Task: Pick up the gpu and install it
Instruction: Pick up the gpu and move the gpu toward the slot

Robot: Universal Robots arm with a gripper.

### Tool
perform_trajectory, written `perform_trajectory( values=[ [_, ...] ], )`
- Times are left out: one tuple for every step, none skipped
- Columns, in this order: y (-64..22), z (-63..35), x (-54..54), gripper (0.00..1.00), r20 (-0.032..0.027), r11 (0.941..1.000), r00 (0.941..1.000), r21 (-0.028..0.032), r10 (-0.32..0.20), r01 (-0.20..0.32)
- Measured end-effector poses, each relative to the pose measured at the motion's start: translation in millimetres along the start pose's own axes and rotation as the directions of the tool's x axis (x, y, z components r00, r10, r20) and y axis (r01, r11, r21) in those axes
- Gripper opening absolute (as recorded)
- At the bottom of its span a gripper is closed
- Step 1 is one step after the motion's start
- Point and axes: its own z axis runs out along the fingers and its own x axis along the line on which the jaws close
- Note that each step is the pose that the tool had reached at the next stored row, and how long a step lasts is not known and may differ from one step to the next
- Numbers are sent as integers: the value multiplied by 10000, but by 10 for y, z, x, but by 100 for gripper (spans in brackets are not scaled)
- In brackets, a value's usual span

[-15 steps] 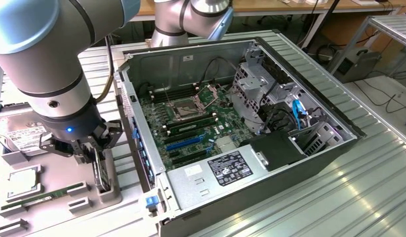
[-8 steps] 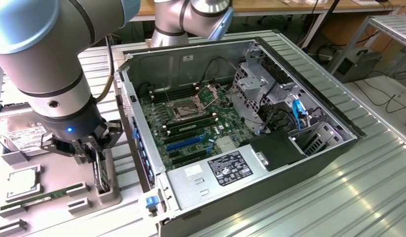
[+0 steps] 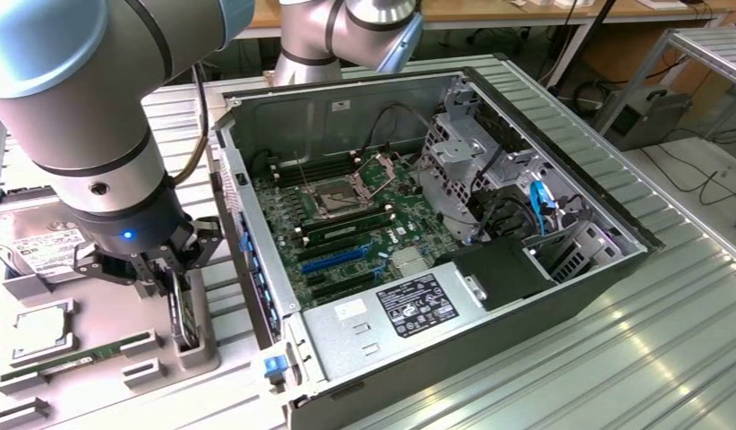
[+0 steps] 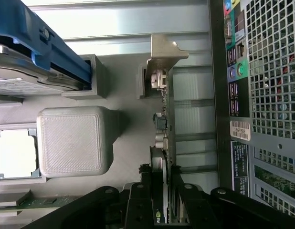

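- The robot's gripper [image 3: 177,300] [image 4: 165,210] hangs low over the grey plastic tray [image 3: 106,313], just beside the open black and silver computer case [image 3: 488,269].
- Its two black fingers [image 4: 140,200] are closed on the gpu [image 3: 182,318] [image 4: 167,138], a thin flat black card, one finger on each flat side.
- The gpu stands on its edge in a grey slotted holder [image 3: 199,351] of the tray, outside the case and near its wall.
- The silvery metal bracket [image 4: 163,52] is at the card's end far from the fingers.
- Inside the case lies the green motherboard [image 3: 332,228].
- A silver hard drive with a white label [image 3: 39,242] rests on the same tray.
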Motion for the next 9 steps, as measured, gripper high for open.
perform_trajectory(
  values=[
    [-1, 0, 0, 27, -5, 9999, 9999, -4, -124, 124],
    [0, 0, 0, 27, -7, 9998, 9998, -8, -203, 203],
    [-1, 0, 0, 26, -9, 9996, 9996, -11, -269, 269],
    [-1, 0, 0, 26, -11, 9995, 9995, -14, -330, 330],
    [-1, -1, 0, 26, -12, 9993, 9993, -16, -374, 374],
    [0, 0, 0, 26, -13, 9992, 9992, -17, -405, 405],
    [-1, -1, 0, 26, -14, 9992, 9992, -17, -412, 412],
    [-1, -1, 0, 26, -14, 9991, 9991, -17, -413, 413],
    [-1, -1, 0, 26, -14, 9991, 9991, -17, -413, 413]
  ],
)
